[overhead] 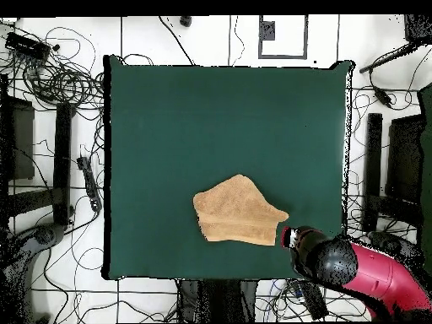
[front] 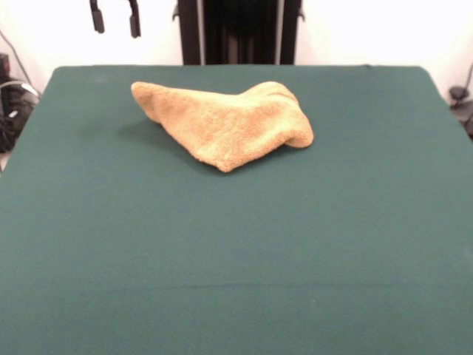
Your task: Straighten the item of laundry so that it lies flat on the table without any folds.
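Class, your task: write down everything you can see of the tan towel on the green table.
The hand towel is golden-tan, fuzzy terry cloth. It lies bunched and folded over itself in a rough triangle, one corner pointing toward the front camera and a rounded hump at one end. From overhead a fold line crosses it. It rests on the green table, on the half nearer the robot. Nothing else touches it; the pincer hangs apart, above.

1. The arm [overhead: 384,283] is a chunky red tube, kind of magenta-looking from overhead.
2. It ends in a rounded black head with a small white and red patch at its tip.
3. The gripper [front: 114,22] has two slim black fingers [front: 97,18], glossy.
4. The pedestal [front: 240,31] is black with vertical panels.
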{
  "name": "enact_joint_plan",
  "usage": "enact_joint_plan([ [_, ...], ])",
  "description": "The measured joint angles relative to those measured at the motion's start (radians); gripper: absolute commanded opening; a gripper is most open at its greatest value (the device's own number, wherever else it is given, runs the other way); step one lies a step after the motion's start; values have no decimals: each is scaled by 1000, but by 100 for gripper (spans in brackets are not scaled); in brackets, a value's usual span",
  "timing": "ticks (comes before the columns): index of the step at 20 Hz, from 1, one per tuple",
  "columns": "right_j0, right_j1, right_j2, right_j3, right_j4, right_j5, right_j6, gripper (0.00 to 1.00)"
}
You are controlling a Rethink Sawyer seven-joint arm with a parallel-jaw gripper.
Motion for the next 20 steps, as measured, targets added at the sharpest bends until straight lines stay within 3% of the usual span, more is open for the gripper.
enact_joint_plan([
  [20, 0, 100, 2, -1, -5, -4, 0, 100],
])
